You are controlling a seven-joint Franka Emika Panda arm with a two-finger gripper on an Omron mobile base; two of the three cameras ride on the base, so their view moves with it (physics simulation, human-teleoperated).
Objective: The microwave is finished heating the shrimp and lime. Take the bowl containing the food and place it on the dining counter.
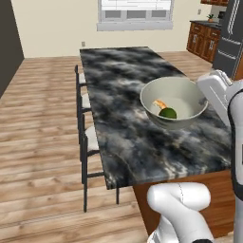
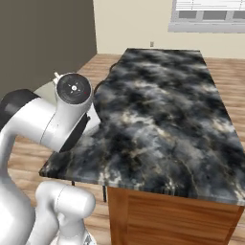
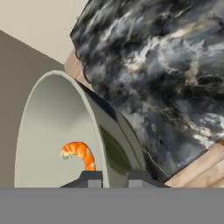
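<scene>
— Grey-green bowl [image 1: 174,108], with shrimp [image 1: 159,104] and lime [image 1: 168,113] inside, was over the marbled surface [image 1: 123,90]; the tool [image 3: 114,178] was clenched on its rim.
— Carrying step, then?
— Probably; contact underneath was unclear. Next called for lowering it level, then releasing.

Glossy marbled stone dining counter [image 1: 123,95] on a reddish wood base; smooth glazed ceramic bowl [image 1: 182,95].
</scene>
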